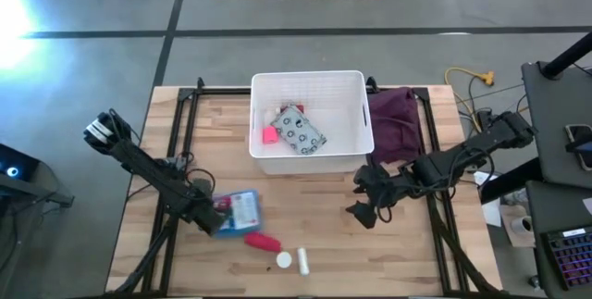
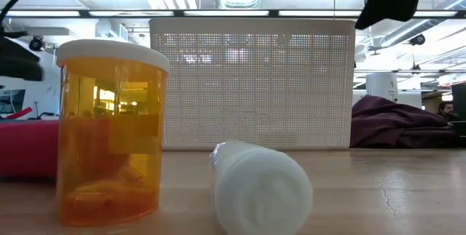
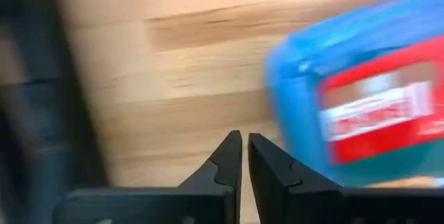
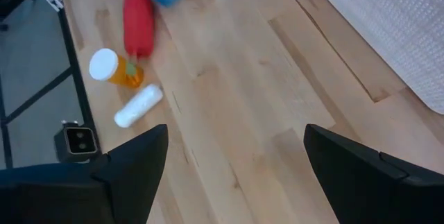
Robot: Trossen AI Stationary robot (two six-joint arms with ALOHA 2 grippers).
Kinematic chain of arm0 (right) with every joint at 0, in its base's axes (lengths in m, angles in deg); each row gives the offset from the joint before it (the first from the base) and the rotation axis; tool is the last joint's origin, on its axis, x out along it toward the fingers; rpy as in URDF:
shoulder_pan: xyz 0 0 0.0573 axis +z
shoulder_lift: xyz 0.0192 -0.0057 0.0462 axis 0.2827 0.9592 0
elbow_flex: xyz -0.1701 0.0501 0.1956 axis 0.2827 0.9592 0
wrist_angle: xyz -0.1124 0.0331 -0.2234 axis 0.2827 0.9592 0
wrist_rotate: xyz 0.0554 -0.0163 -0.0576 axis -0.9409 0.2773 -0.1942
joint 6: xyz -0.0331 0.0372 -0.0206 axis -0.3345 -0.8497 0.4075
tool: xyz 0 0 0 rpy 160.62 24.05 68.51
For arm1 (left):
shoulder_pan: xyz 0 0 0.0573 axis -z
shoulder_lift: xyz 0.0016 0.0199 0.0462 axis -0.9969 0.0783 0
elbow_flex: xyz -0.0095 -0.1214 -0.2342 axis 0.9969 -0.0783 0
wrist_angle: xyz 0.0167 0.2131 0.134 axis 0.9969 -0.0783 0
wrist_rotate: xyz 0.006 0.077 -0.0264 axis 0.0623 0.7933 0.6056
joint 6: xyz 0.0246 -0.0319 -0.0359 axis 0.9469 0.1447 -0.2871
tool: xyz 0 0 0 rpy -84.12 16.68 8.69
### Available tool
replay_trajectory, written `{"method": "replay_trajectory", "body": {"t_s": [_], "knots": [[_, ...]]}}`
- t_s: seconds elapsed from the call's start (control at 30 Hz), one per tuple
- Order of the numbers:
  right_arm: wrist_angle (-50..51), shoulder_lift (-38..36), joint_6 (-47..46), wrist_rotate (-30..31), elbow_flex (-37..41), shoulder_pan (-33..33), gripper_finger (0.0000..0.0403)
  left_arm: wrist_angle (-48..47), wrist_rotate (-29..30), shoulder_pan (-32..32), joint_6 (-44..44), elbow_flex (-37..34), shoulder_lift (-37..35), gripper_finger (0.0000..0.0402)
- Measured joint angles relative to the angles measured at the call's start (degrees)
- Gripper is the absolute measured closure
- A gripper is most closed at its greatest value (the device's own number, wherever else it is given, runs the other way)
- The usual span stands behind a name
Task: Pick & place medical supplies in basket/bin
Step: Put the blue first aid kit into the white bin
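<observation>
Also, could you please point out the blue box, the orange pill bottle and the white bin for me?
blue box (image 1: 242, 210): high view, on its red-white label.
orange pill bottle (image 2: 109, 137): low view, on its amber body.
white bin (image 1: 354, 129): high view, on its right wall.

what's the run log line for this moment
left gripper shut beside blue box | right gripper open, empty | bin: patterned pack
</observation>
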Motion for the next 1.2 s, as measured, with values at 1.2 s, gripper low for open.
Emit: {"method": "replay_trajectory", "body": {"t_s": [1.2], "knots": [[-30.79,22.84,-19.38,-5.30,2.57,1.38,0.0077,9.93,15.08,-10.08,19.12,9.89,11.33,0.0393]]}}
